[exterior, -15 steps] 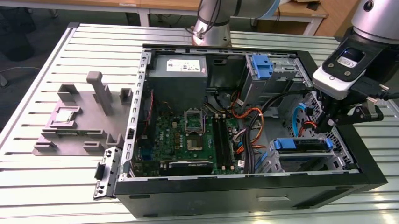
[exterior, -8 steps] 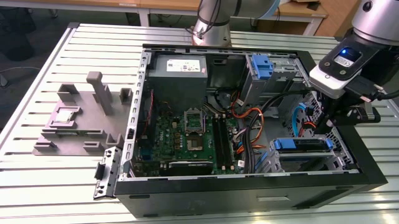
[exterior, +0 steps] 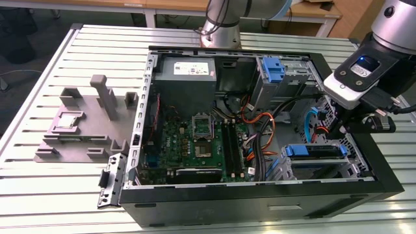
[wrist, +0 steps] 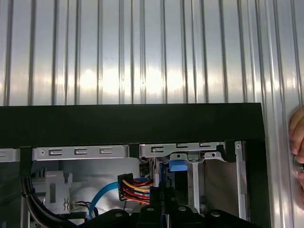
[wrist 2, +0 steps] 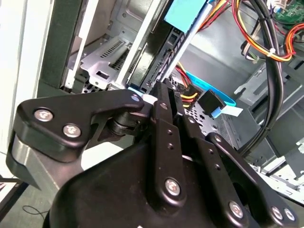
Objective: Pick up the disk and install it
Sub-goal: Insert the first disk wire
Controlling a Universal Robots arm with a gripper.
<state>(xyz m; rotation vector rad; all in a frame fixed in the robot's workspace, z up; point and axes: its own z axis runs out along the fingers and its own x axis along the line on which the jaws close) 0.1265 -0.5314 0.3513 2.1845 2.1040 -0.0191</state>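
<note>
In the second wrist view my gripper is shut beside the disk, which I see edge-on: a blue face, a silver strip and a dark side reaching away into the metal drive cage. The first wrist view looks down past the gripper at the disk's thin edge, which stands between the cage rails by the case's black wall. In the exterior view the gripper is low inside the open computer case, at its right end, beside a blue-framed bay.
Bundled red, yellow and black cables and a light blue flat cable run close to the gripper. A blue caddy, a grey power supply and the motherboard fill the case. A grey fixture stands on the slatted table. A hand rests outside the case.
</note>
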